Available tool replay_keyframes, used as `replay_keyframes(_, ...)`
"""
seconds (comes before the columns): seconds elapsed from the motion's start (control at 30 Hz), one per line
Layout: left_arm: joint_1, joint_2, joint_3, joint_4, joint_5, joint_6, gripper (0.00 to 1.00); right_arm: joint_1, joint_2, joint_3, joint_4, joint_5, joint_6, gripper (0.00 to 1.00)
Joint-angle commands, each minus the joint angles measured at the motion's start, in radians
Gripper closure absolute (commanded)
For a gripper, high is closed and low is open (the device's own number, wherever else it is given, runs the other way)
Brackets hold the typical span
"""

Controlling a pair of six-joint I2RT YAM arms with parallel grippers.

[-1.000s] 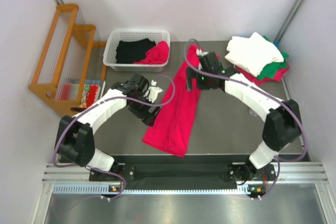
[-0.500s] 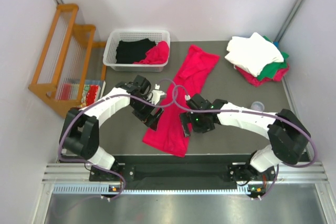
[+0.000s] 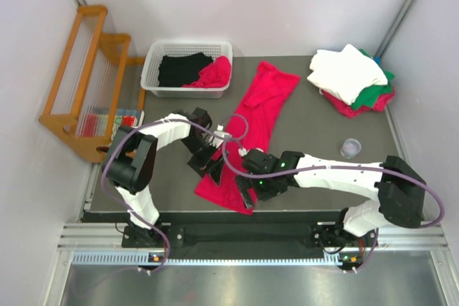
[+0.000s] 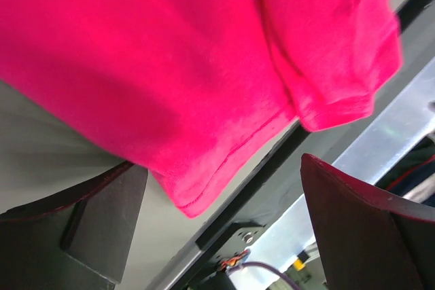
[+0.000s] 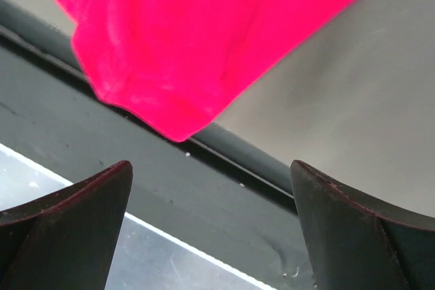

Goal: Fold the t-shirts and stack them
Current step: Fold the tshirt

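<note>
Overhead view; both wrist views close on crimson t-shirt (image 3: 247, 134).

A crimson-red t-shirt (image 3: 250, 132) lies folded into a long strip, running diagonally from upper centre of the top view down to lower centre. At upper right sits a stack of folded t-shirts (image 3: 351, 79): white on top, green and red beneath. Black and red tees (image 3: 195, 70) lie crumpled at upper left

I work in a lab test cell: bare white walls (image 3: 272, 5), a dark worktop (image 3: 315, 134) and an aluminium rail frame (image 3: 251, 249) at my base.
</note>
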Motion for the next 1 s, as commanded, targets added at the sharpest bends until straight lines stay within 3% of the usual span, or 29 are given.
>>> replay_keyframes(0.0, 0.096, -0.014, 0.044, 0.008, 0.139, 0.003, 0.01, 0.084, 0.063, 0.115, -0.025, 0.093, -0.041, 0.00)
replay_keyframes(0.2, 0.392, -0.161, 0.076, -0.001, 0.236, 0.038, 0.01, 0.115, 0.211, 0.296, -0.040, 0.118, -0.139, 0.00)
replay_keyframes(0.37, 0.525, -0.313, 0.058, -0.015, 0.208, 0.080, 0.01, 0.116, 0.329, 0.428, -0.034, 0.112, -0.195, 0.00)
replay_keyframes(0.57, 0.592, -0.472, 0.029, -0.014, 0.205, 0.094, 0.01, 0.116, 0.432, 0.459, 0.000, 0.076, -0.196, 0.00)
replay_keyframes(0.83, 0.638, -0.462, 0.020, -0.030, 0.223, 0.101, 0.01, 0.115, 0.450, 0.456, -0.006, 0.069, -0.195, 0.00)
replay_keyframes(0.9, 0.640, -0.451, 0.015, -0.027, 0.226, 0.103, 0.01, 0.115, 0.450, 0.459, -0.008, 0.067, -0.196, 0.03)
replay_keyframes(0.97, 0.640, -0.450, 0.008, -0.023, 0.226, 0.103, 0.01, 0.116, 0.446, 0.461, -0.014, 0.069, -0.198, 0.12)
